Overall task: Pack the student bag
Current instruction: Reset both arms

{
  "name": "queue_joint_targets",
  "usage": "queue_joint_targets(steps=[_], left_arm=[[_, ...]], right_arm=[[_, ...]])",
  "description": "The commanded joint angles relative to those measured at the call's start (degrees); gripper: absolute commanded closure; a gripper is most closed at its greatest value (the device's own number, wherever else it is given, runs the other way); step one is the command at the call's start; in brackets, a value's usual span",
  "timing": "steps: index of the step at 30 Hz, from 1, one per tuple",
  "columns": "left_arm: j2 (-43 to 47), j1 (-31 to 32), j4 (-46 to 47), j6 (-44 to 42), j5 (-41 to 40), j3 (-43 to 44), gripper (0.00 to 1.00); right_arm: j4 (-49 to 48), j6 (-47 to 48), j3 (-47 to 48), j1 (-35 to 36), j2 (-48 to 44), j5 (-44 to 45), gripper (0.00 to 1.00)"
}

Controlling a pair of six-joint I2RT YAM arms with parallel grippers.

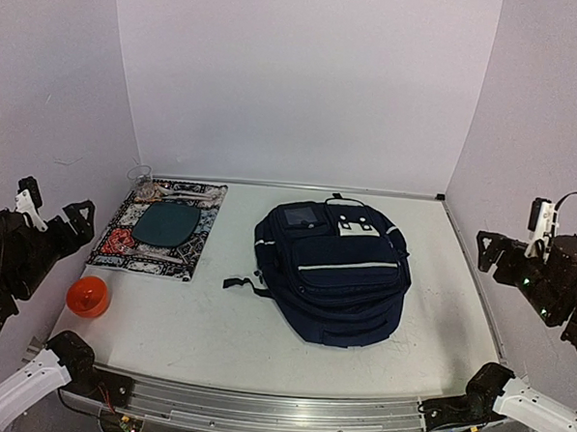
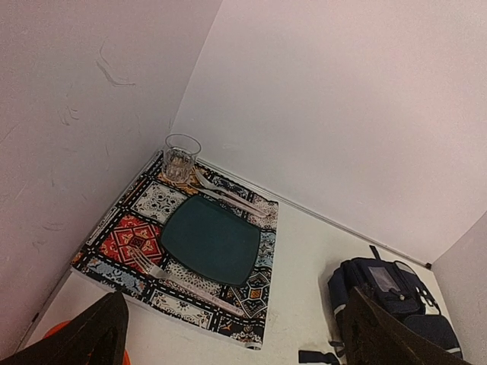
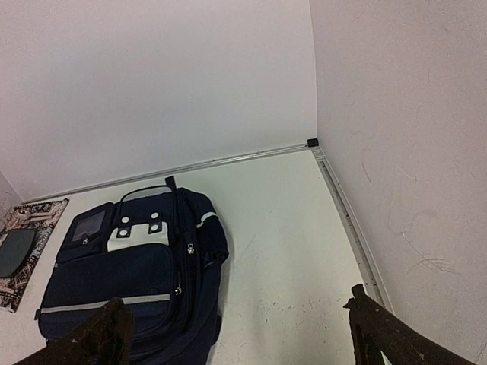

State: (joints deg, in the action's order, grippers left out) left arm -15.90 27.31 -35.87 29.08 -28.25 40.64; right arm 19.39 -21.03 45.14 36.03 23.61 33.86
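Observation:
The student bag (image 1: 330,271), a navy-blue backpack with grey-white stripes, lies flat in the middle of the table with its front pockets up. It also shows in the right wrist view (image 3: 129,274) and at the lower right of the left wrist view (image 2: 380,285). My left gripper (image 1: 55,209) hangs raised at the left edge, open and empty (image 2: 236,346). My right gripper (image 1: 499,254) hangs raised at the right edge, open and empty (image 3: 240,342). Neither touches the bag.
A patterned mat (image 1: 123,241) at the back left carries a teal plate (image 2: 211,238), a glass (image 2: 182,157), a fork (image 2: 163,275) and further cutlery (image 2: 228,196). An orange object (image 1: 89,296) sits near the front left edge. White walls enclose the table.

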Motion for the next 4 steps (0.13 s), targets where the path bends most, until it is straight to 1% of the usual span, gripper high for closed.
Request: queue_joint_targets(steps=[1,4], left_arm=[[-0.5,-0.2,1.6,0.4,-0.7,0.1,0.00],[-0.4,-0.2,1.7,0.4,-0.4,0.1,0.00]], right_arm=[[-1.2,0.4,-1.2,0.0,-1.8,0.1,0.02],[-1.1,0.3,-2.0,0.0,-2.6,0.4,0.02]])
